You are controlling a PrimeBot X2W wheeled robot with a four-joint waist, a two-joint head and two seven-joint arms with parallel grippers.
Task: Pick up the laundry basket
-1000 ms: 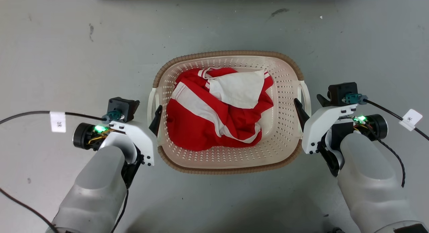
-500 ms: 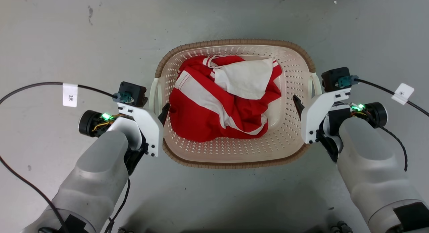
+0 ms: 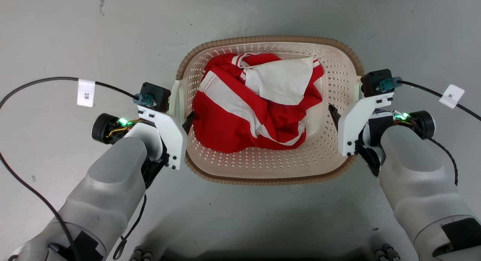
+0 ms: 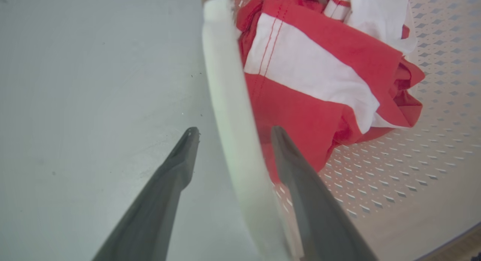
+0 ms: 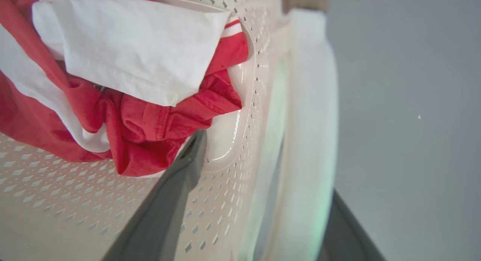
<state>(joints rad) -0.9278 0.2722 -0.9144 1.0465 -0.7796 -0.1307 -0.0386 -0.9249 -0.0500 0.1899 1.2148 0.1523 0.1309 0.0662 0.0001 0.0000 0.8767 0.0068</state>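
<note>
While its two dark fingers stand apart, the left claw (image 4: 233,133) straddles the white left handle (image 4: 225,84) of the laundry basket (image 3: 270,181): one finger is outside over the floor (image 3: 263,13), the other inside beside the cloth. A gap shows between the outer finger and the handle. The right claw (image 5: 266,167) is spread likewise, with its inner finger against the perforated wall and its outer finger beyond the white right handle (image 5: 312,103).

One basket lies between the two claws in the middle of the head view, its mouth facing up. Its long axis runs left to right, so a short end with one handle meets each claw. Its base touches the floor.

Inside lies one crumpled red garment with white stripes (image 3: 240,129), with a white fold on top; whether that fold is a separate piece cannot be told. Bare grey floor surrounds the brown rim on every side. Two cables trail outward from the wrists, each carrying one white tag (image 3: 86,92).
</note>
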